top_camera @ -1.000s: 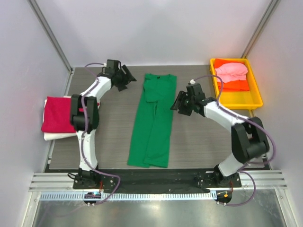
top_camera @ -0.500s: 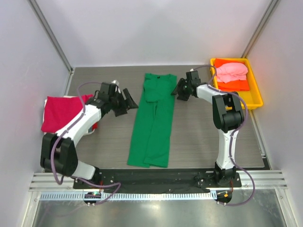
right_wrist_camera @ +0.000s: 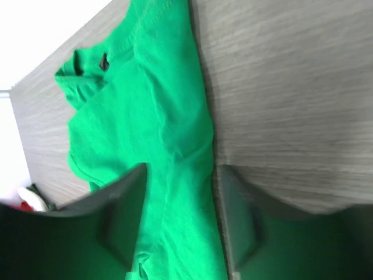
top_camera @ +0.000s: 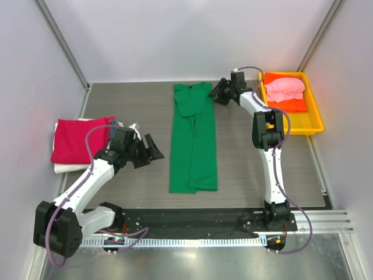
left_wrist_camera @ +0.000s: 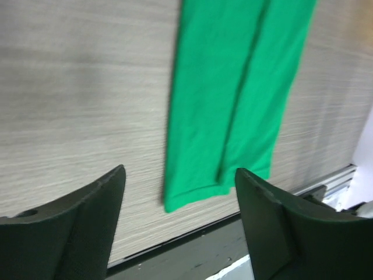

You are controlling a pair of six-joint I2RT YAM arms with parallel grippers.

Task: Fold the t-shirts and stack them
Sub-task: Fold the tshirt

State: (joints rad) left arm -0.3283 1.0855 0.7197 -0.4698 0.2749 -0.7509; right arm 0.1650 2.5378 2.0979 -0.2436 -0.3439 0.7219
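**A:** Nearest us, the left fingers [left_wrist_camera: 87,216] hang spread wide over bare bench [top_camera: 140,181]; nothing between them, and they sit just left of the green t-shirt [top_camera: 192,140], toward its hem.

**B:** That shirt lies mid-bench, folded into one long narrow strip; hem toward the arms, collar at the far end.

**A:** Off left, a crimson t-shirt [top_camera: 76,140] sits folded on a white t-shirt [top_camera: 63,168].

**B:** Far end now; the right fingers [right_wrist_camera: 122,216] stand apart astride the strip's right edge near the collar, cloth flat between them; whether they touch it, I can't tell.

**A:** Far right corner; the yellow tray [top_camera: 294,123] holds a pink t-shirt [top_camera: 284,88] bundled on an orange t-shirt [top_camera: 288,106].
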